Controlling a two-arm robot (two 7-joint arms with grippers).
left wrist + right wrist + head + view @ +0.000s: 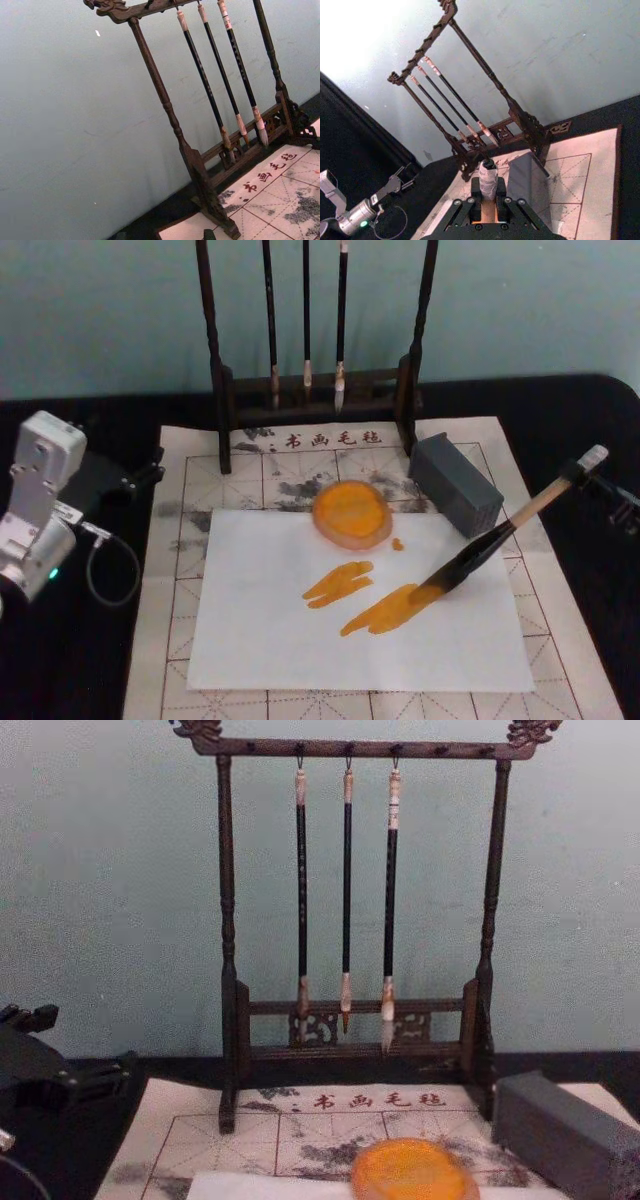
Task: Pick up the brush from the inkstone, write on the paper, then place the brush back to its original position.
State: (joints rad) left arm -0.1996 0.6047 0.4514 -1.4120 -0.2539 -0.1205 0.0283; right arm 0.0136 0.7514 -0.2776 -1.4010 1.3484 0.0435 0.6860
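While working over the gridded mat (175, 640), leave the left arm (40, 510) parked beside its left edge and go light on the paper (300, 640) so the sheet doesn't creep. Pull slow, along the line of the lower orange stroke (385, 610). Stay clear of the grey block (455, 485) just behind; lift straight up at stroke end. Hold the brush (500, 535) at its present lean, handle up and to the right, clenched near its top in the right gripper (488, 212); no slackening mid-stroke. Treat the bristle tip as on the sheet at that stroke's right end, probably touching, hard to confirm from above. Use head view for paper, both strokes and brush lean. Use chest view for the rack (350, 900) and orange disc (410, 1170) side-on, with the sheet as a sliver. Use right wrist view for fingers (506, 210) closed on the handle just under its taped end.
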